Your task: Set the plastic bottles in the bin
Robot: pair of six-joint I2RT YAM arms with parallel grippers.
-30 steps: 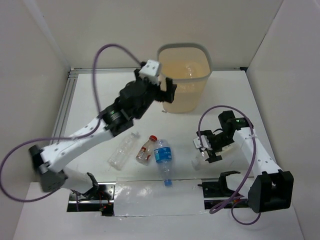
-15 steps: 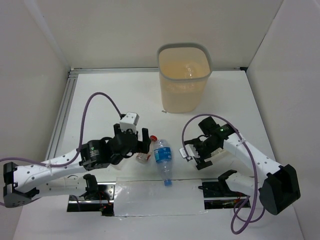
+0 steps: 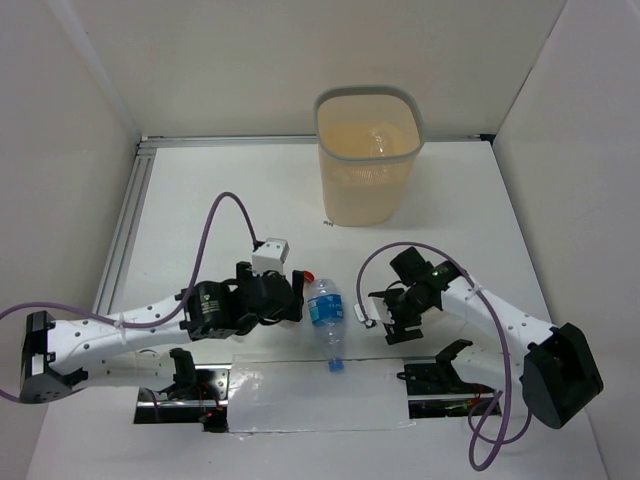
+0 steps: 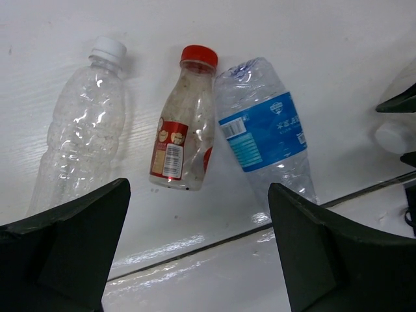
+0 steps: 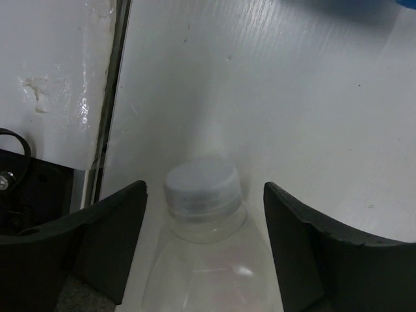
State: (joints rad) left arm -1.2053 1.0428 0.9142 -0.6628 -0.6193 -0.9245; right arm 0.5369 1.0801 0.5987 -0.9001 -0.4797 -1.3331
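Observation:
In the left wrist view three bottles lie side by side on the table: a clear white-capped bottle, a red-capped bottle and a blue-labelled bottle. My left gripper is open and empty, hovering well above their bases. From above, the left gripper hides all but the red cap and the blue-labelled bottle. My right gripper is open, with its fingers on either side of another clear white-capped bottle, not closed on it. The beige bin stands at the back.
A shiny taped strip runs along the table's near edge between the arm bases. White walls close in the table on the left, back and right. The right gripper sits close to the right of the blue-labelled bottle.
My left arm has swung back from beside the bin and come down over the three bottles. My right gripper has moved left and down over the white-capped bottle.

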